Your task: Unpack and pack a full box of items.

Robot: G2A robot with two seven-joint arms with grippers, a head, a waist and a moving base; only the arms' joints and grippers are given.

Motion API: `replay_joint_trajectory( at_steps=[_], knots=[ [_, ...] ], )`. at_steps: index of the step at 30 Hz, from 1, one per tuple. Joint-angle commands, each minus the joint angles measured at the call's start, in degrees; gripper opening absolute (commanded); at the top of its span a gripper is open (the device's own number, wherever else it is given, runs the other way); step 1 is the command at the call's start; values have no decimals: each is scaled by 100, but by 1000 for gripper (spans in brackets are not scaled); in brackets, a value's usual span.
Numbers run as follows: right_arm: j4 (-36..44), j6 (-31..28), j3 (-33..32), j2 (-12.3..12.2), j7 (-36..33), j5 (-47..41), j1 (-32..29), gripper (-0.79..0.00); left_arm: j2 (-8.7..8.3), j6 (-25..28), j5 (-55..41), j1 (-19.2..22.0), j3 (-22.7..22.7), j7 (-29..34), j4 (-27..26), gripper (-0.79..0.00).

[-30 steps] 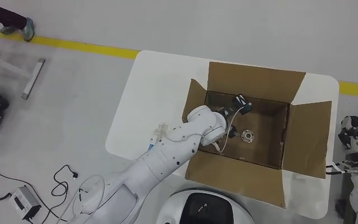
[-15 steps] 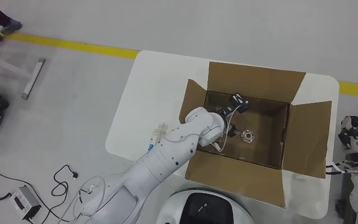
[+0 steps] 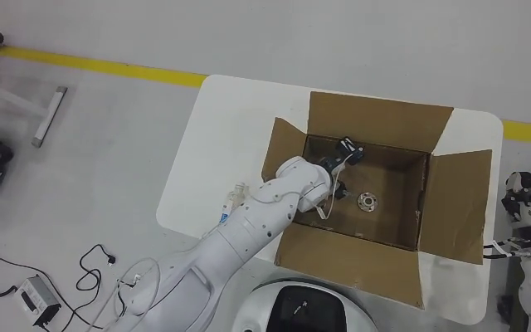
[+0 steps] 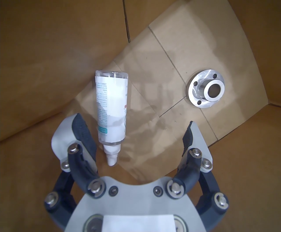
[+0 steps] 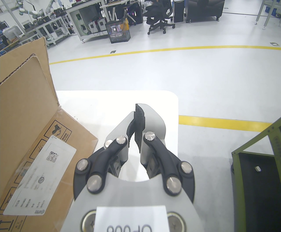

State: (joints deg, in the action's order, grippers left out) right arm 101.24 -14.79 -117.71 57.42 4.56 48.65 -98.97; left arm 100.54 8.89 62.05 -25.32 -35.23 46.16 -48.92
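**White desk, open box: left fingers spread above a tube**

A white desk (image 3: 207,141) with rounded corners stands on a pale grey floor (image 3: 99,166) crossed by a yellow line (image 3: 124,70). Workbenches and office chairs (image 5: 159,17) fill the room behind it. On the desk sits a brown cardboard box (image 3: 377,116) with all four flaps folded outward.

The left gripper (image 3: 347,155) is down inside the box, in the far left part of its interior. Seen from its own wrist, the left gripper (image 4: 134,123) has its fingers (image 4: 82,129) spread wide apart and holds nothing.

On the box floor, a clear tube (image 4: 112,109) with a white label lies flat along the foot of a wall. Its white nozzle points toward the wrist. The tube lies between the spread fingers, just beside one of them, and whether it touches that finger cannot be told.

A round metal flange (image 4: 205,91) rests well apart from the tube, with its bore facing up. From above, the flange (image 3: 366,200) sits near the middle of the box floor.

The right gripper (image 5: 137,123) is outside the box, above a corner of the desk. Its fingers (image 5: 139,118) are pressed together with nothing between them. Beside it stands an outer wall of the box, which carries a white shipping label (image 5: 39,175).
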Motion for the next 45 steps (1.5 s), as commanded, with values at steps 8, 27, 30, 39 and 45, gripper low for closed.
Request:
replay_joint_trajectory(
  at_steps=[8, 27, 30, 39, 45],
  knots=[
    [0, 0, 0, 0, 0, 0, 0, -785, 215, 95, -54, 188, 110, -178, 543, 0],
    [0, 0, 0, 0, 0, 0, 0, -785, 533, 146, -109, 367, 156, -234, 1190, -449],
    [0, 0, 0, 0, 0, 0, 0, -785, 561, 124, -104, 375, 139, -233, 1228, -600],
    [0, 0, 0, 0, 0, 0, 0, -785, 588, 77, 9, 366, 68, -144, 1051, -785],
    [0, 0, 0, 0, 0, 0, 0, -785, 487, -58, 46, 209, -171, 39, 276, -785]
  ],
)
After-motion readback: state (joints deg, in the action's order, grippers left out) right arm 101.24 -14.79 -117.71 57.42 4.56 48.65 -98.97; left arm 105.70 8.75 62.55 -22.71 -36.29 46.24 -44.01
